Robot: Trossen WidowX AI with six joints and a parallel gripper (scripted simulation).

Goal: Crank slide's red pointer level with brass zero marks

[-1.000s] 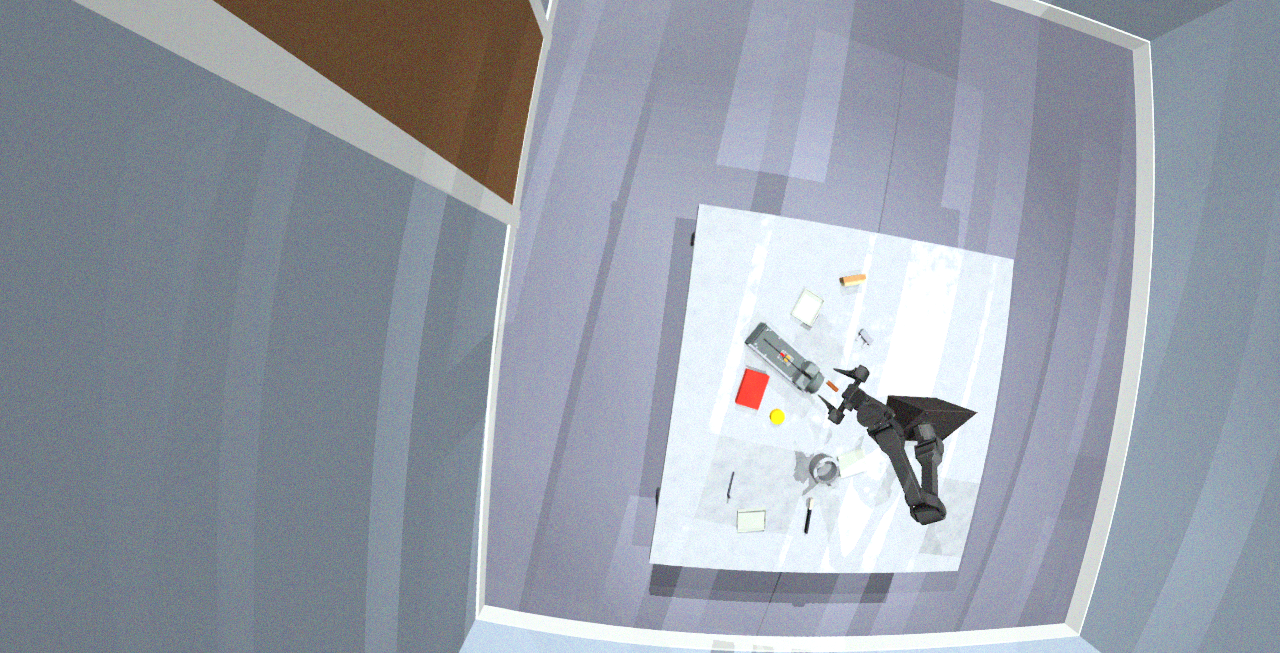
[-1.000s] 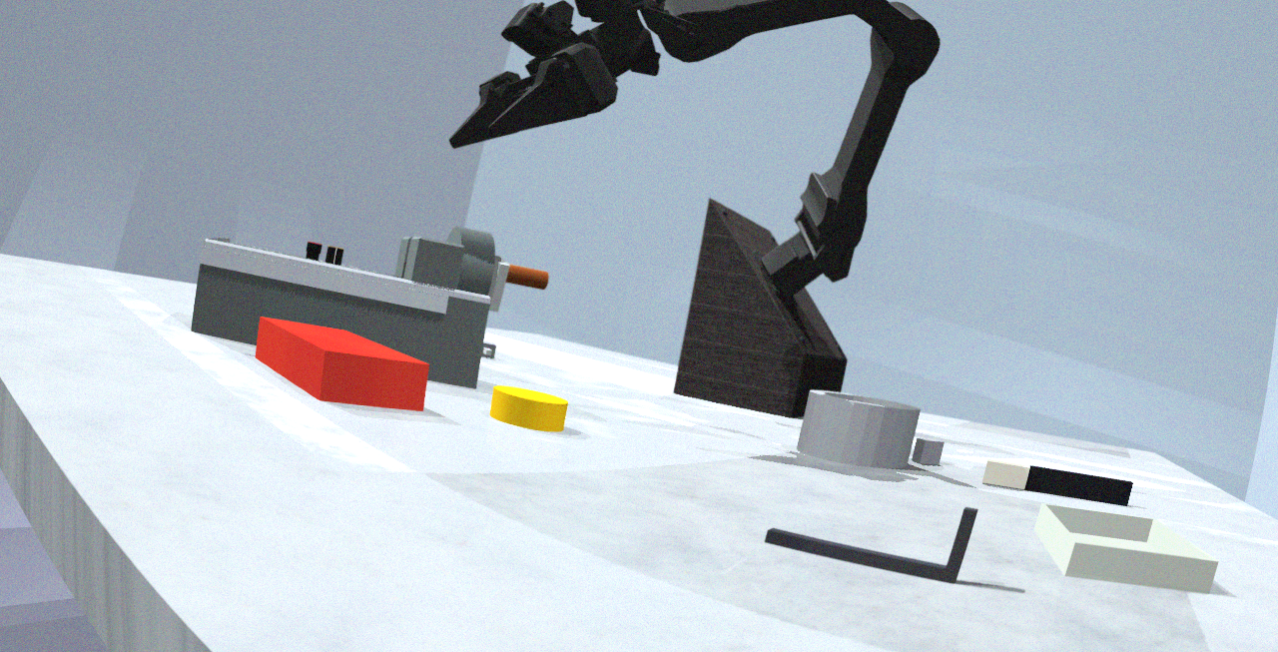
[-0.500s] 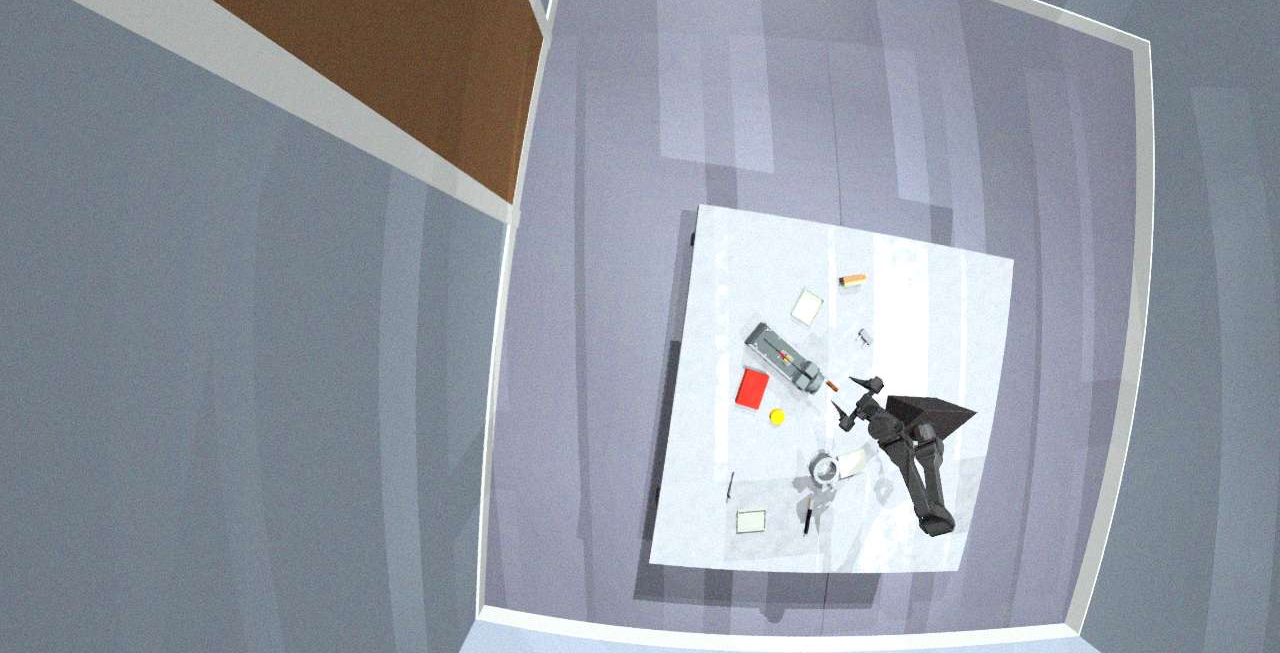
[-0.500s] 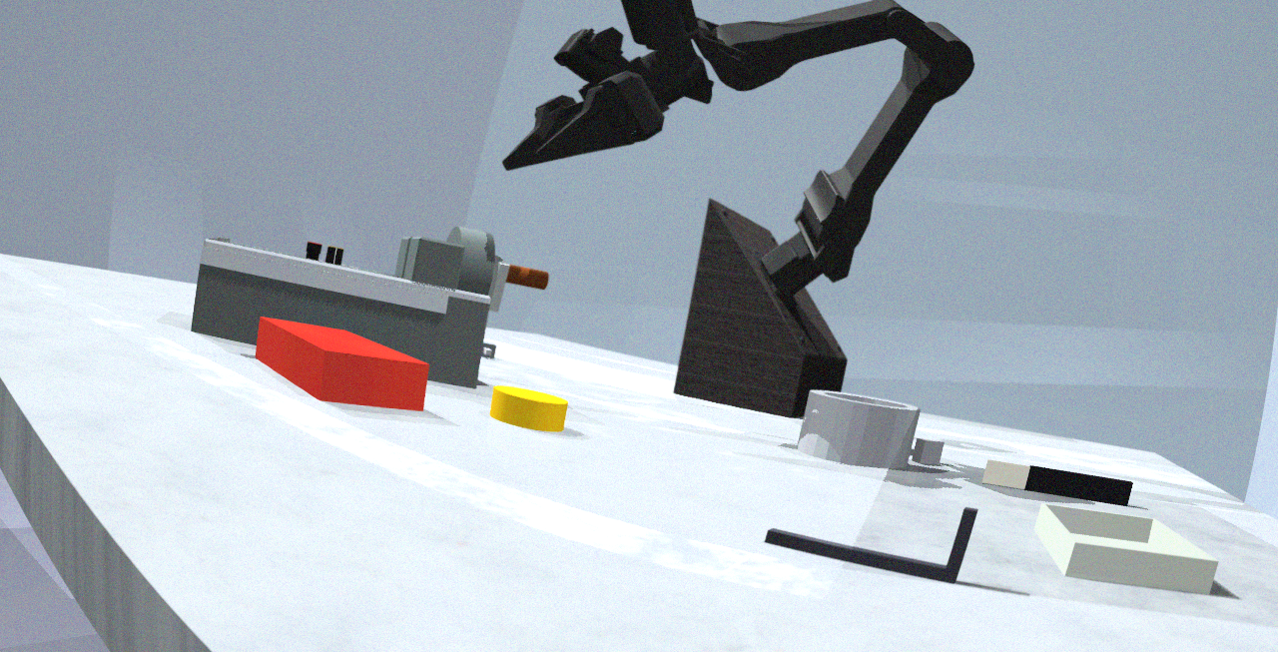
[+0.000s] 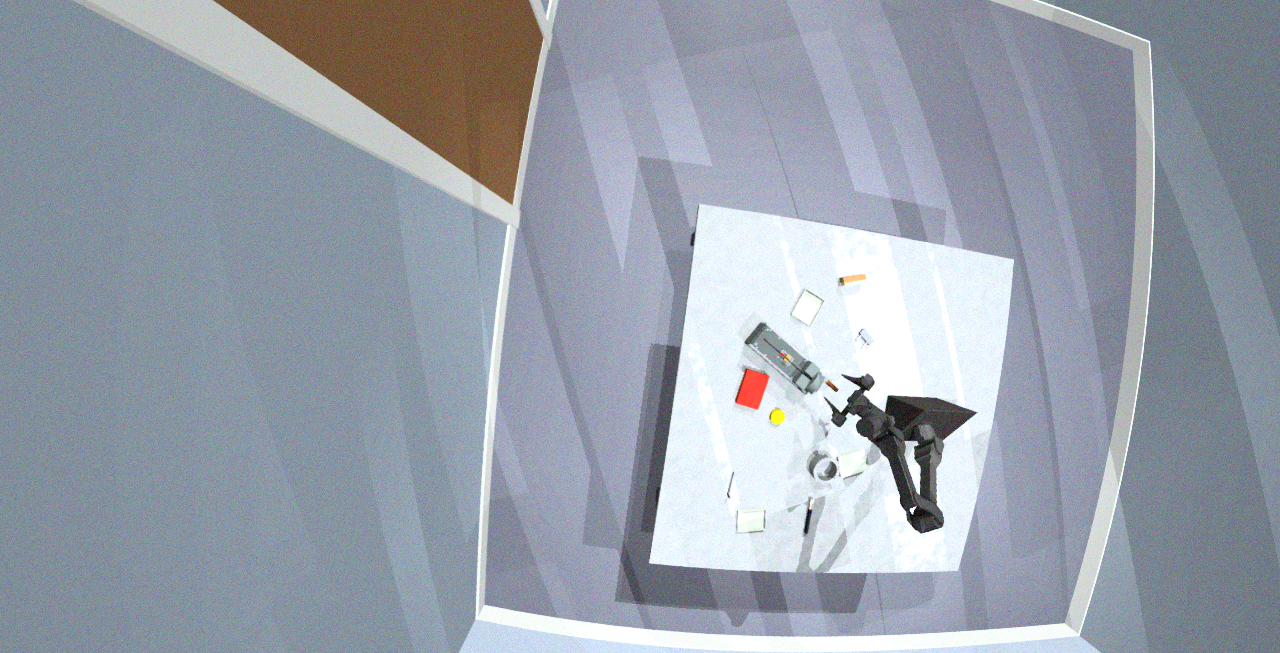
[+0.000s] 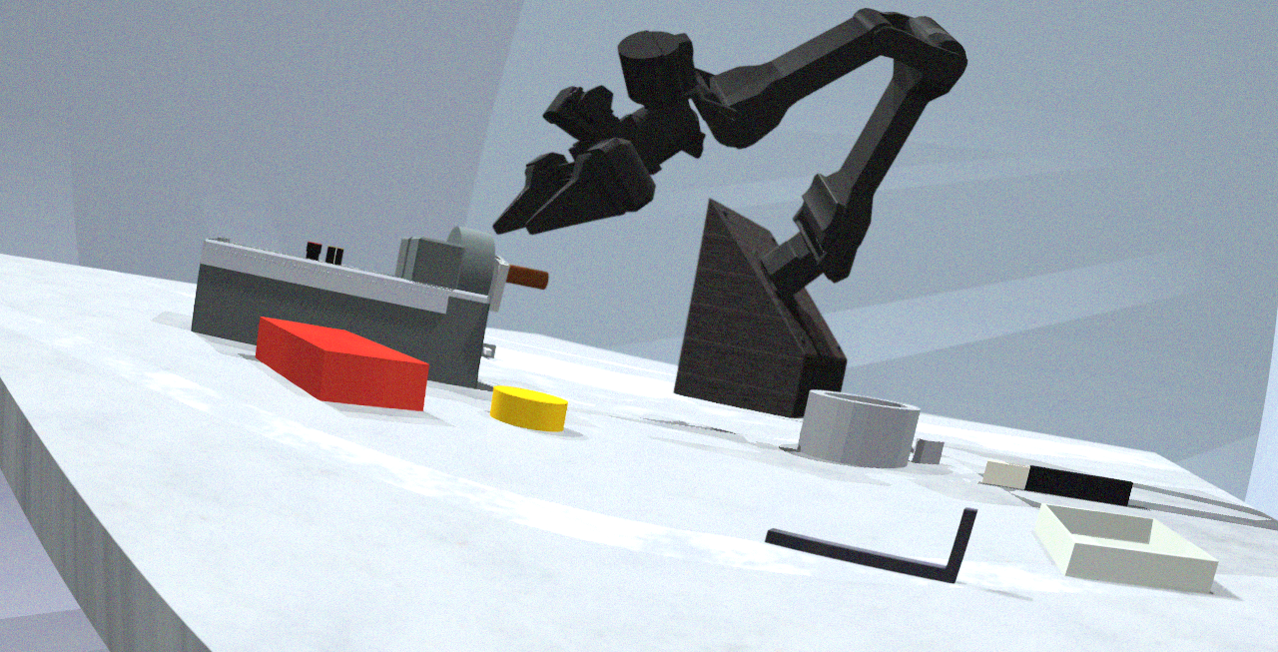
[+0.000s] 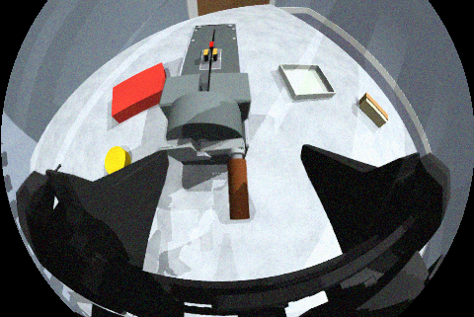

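The grey machine (image 5: 765,336) (image 6: 223,300) (image 7: 227,40) has a slotted top. Its red pointer (image 7: 211,44) sits a little beyond the two brass marks, the left mark (image 7: 205,55) and the right mark (image 7: 214,54), on the side away from the crank, not level with them. The brown handle (image 6: 528,277) (image 7: 238,191) sticks out from the crank arm (image 7: 222,148) at the machine's near end. My gripper (image 5: 834,386) (image 6: 511,230) (image 7: 236,154) is open and empty. Its fingertips are above the handle, which appears between the fingers in the wrist view, nearer the right-hand side of the crank.
A red block (image 5: 752,388) (image 6: 330,361) (image 7: 138,92) and a yellow disc (image 5: 776,416) (image 6: 528,408) (image 7: 117,160) lie beside the machine. A shallow tray (image 5: 807,307) (image 7: 307,82) is on its other side. A grey ring-shaped cup (image 6: 858,431) stands near the arm's base.
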